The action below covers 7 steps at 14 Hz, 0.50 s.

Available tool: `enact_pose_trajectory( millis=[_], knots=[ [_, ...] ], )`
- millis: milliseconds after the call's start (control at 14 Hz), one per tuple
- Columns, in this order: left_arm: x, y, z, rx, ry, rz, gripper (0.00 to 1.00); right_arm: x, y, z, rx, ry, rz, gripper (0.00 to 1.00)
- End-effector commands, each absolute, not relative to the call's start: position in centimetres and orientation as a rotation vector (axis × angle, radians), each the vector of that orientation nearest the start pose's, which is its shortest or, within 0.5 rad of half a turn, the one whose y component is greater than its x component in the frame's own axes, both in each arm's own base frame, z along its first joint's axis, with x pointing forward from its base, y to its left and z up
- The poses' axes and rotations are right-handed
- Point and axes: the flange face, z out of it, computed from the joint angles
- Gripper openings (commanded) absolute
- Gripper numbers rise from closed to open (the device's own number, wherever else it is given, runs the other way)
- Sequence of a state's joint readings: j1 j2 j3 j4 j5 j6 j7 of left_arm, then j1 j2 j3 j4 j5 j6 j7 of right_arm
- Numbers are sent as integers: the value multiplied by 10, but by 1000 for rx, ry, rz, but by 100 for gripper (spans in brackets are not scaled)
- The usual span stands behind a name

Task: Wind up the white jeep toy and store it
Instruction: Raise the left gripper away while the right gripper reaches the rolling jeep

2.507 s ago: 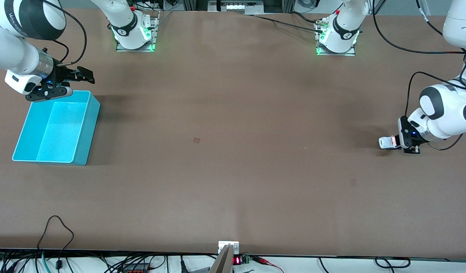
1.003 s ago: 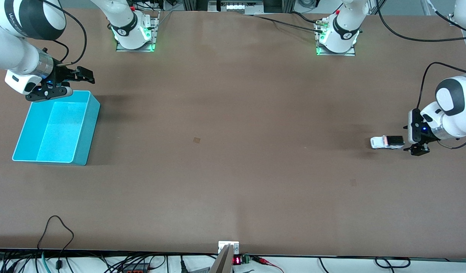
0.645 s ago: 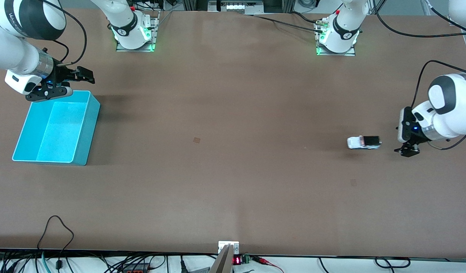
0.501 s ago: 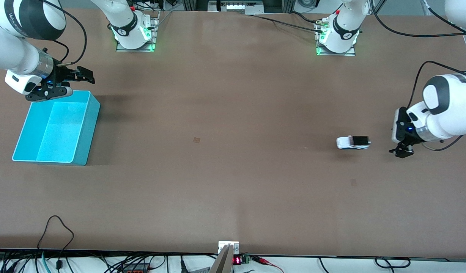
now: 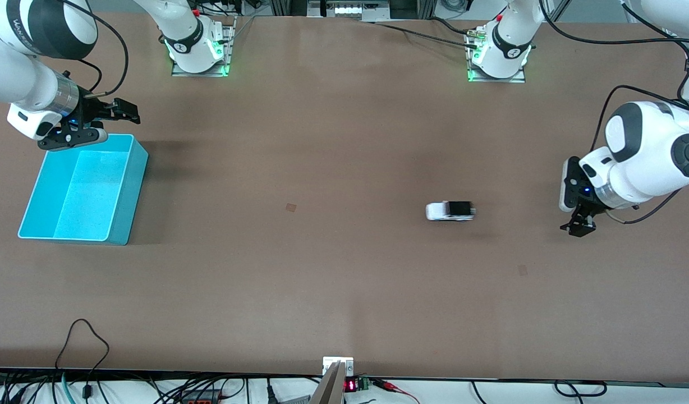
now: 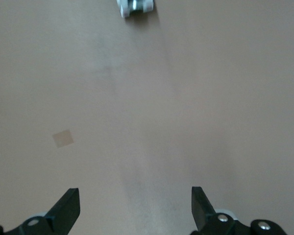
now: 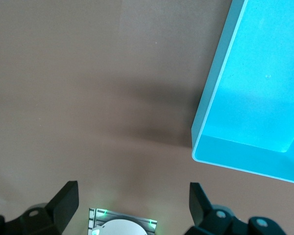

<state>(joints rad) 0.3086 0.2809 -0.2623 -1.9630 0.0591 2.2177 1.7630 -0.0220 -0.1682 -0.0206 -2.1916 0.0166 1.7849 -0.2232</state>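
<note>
Apparently wound, the white jeep toy (image 5: 450, 211) sits free at our table's three o'clock, unstored, left gripper (image 5: 580, 226) and right gripper (image 5: 106, 119) spread empty, turquoise bin (image 5: 123, 199) at nine.

jeep (image 5: 450, 211) on table (image 5: 344, 292) (bin (image 5: 120, 224) well apart, toward right arm's end).
</note>
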Motion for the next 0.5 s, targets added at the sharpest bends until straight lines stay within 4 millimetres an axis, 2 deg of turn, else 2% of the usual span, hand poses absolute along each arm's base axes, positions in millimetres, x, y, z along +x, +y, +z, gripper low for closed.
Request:
enact_pose_trajectory(
  millis=[0,143,215,430],
  knots=[
    [600,20,345,-2182,2270,1,100,469,-21,444,-3064,-288,369,100],
    [608,9,358,-2311,2111,-32,100,470,-21,444,-3064,-286,367,100],
    [612,9,370,-2380,2007,-60,100,470,-21,444,-3064,-288,367,100],
    [622,9,389,-2582,1728,-130,100,470,-22,442,-3063,-283,371,100]
  ],
)
